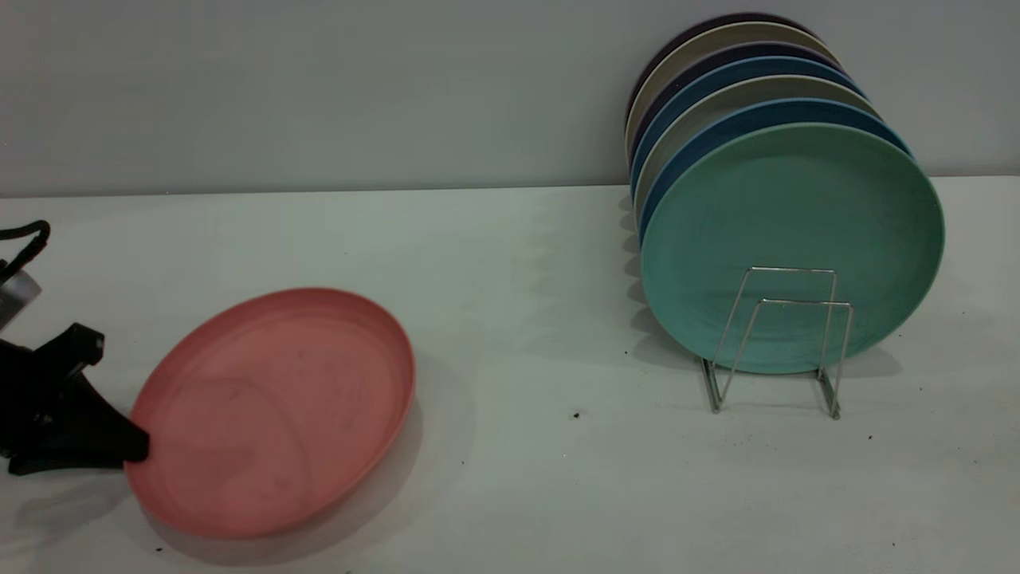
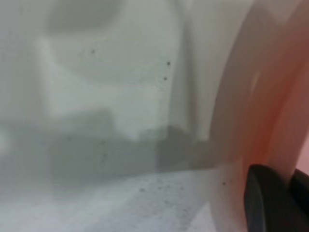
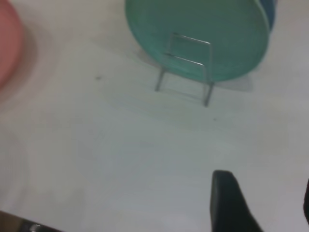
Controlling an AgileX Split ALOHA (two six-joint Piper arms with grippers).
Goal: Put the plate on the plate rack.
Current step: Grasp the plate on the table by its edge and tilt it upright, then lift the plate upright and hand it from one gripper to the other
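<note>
The salmon-pink plate (image 1: 275,410) is at the front left of the table, tilted, with a shadow under it. My left gripper (image 1: 135,446) is shut on the plate's left rim. In the left wrist view the plate's rim (image 2: 270,111) runs between the two dark fingers (image 2: 265,200). The silver wire plate rack (image 1: 785,343) stands at the right, and the gap between its two front loops holds nothing. My right gripper (image 3: 265,208) is open and empty above the bare table. It faces the rack (image 3: 186,67), and the pink plate's edge (image 3: 7,43) shows far off.
A teal-green plate (image 1: 789,239) stands upright in the rack, and also shows in the right wrist view (image 3: 193,29). Several blue, beige and dark plates (image 1: 733,88) stand behind it. A grey wall runs behind the table. A few dark specks (image 1: 575,414) lie on the tabletop.
</note>
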